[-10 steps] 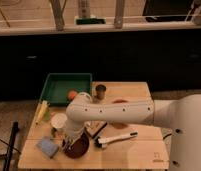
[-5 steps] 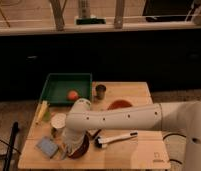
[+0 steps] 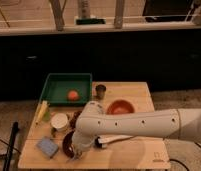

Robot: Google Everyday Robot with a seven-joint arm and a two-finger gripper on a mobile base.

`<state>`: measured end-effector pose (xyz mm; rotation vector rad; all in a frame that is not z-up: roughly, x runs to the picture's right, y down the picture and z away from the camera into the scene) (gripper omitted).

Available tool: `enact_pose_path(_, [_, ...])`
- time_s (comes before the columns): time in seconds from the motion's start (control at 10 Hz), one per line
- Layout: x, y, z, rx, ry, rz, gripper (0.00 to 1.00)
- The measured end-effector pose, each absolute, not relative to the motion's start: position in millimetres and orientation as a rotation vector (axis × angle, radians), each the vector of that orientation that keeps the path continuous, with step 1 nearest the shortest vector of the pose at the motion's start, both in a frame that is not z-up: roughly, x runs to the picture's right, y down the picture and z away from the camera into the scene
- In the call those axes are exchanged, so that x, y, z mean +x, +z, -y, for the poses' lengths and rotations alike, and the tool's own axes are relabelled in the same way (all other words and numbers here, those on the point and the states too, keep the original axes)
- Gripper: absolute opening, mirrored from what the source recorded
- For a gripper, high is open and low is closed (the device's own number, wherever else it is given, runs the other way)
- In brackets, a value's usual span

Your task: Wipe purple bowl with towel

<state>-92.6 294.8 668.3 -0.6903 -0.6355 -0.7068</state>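
Observation:
The purple bowl (image 3: 68, 142) looks dark and sits at the table's front left, partly covered by my arm. My gripper (image 3: 76, 151) hangs at the end of the white arm (image 3: 139, 125), right over the bowl's near right side. The wrist hides whatever is in it. I see no towel clearly. A blue-grey pad (image 3: 46, 147) lies flat just left of the bowl.
A green tray (image 3: 56, 86) with an orange ball (image 3: 72, 95) sits at the back left. A dark cup (image 3: 100, 90), an orange bowl (image 3: 120, 106), a white cup (image 3: 59, 121), a yellow item (image 3: 41, 111) and a white-handled tool (image 3: 116, 139) lie on the wooden table (image 3: 139, 155).
My arm has risen slightly and shifted a short way. The wrist is still over the purple bowl.

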Motion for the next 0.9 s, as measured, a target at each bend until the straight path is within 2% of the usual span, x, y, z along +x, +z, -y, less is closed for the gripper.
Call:
enact_pose_path(0.5, [-121.5, 705.0, -276.0, -0.704, -0.781, 0.676, 0.00])
enact_pose_path(0.9, [-164.1, 701.5, -283.6, -0.715, -0.872, 0.783, 0.00])
